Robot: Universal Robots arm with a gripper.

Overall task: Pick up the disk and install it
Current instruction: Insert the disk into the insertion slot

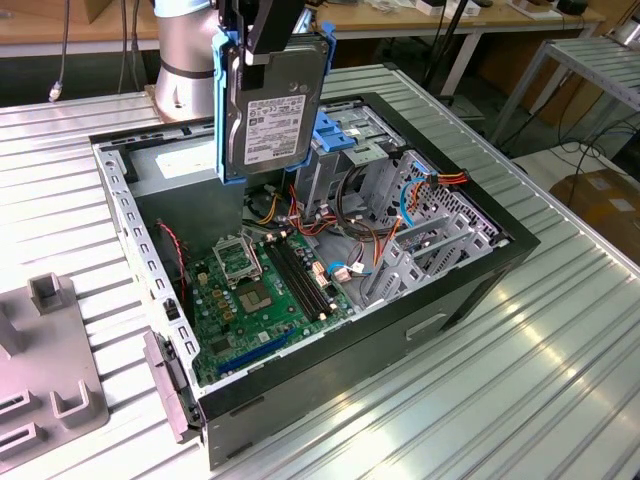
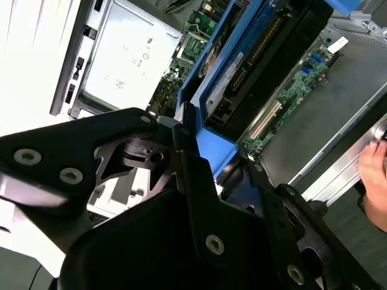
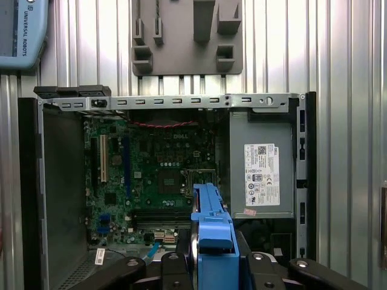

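Observation:
The disk (image 1: 268,108) is a grey metal drive with a white label and blue side rails. It hangs upright, on edge, above the back of the open computer case (image 1: 470,290). My gripper (image 1: 263,45) is shut on its upper edge. In the second wrist view the gripper (image 2: 202,160) clamps the blue rail of the disk (image 2: 208,90), with the motherboard far below. In the first wrist view the disk (image 3: 211,232) stands edge-on between the black fingers (image 3: 172,266), over the case interior.
Inside the case lie a green motherboard (image 1: 265,285), a power-supply box with a white label (image 3: 263,175) and a metal cage with a blue top (image 1: 345,135). A grey fixture (image 1: 45,360) sits at the exterior view's left. A hand (image 2: 376,175) rests near the case.

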